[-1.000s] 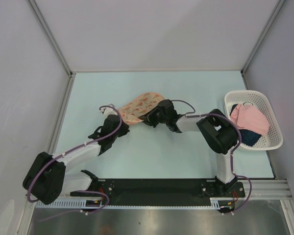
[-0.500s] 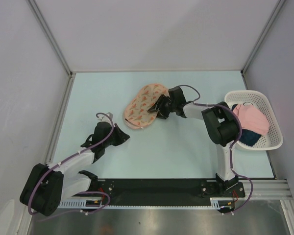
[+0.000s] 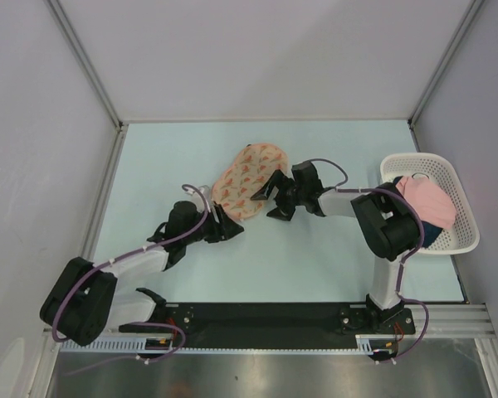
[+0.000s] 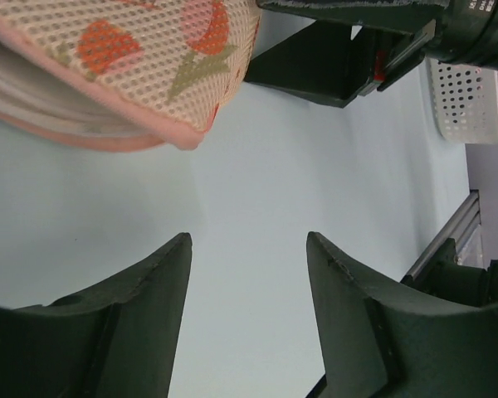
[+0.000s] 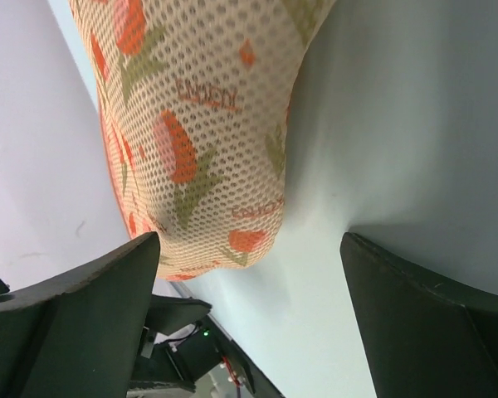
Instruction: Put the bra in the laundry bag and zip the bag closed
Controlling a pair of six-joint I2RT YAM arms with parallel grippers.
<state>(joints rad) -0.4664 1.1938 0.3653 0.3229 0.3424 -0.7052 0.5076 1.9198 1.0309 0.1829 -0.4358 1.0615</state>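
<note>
The laundry bag (image 3: 247,176) lies flat on the table, its peach mesh with the orange flower pattern facing up. No opening in it shows. The bra is out of view. My left gripper (image 3: 232,226) is open just off the bag's near end; in the left wrist view the bag (image 4: 133,58) lies beyond the gripper (image 4: 249,240), which has only bare table between its fingers. My right gripper (image 3: 271,200) stands wide open at the bag's right side. In the right wrist view the bag (image 5: 199,124) hangs ahead of the gripper (image 5: 249,245), untouched.
A white lattice basket (image 3: 417,157) sits at the right edge of the table and holds a pink cloth (image 3: 423,199) over a dark blue one. It also shows in the left wrist view as the basket (image 4: 473,99). Grey walls enclose the table.
Both grippers have opened and let go of the bag, which now lies flat. The left gripper has come back up to the bag's near end. The right gripper has drawn back slightly.
</note>
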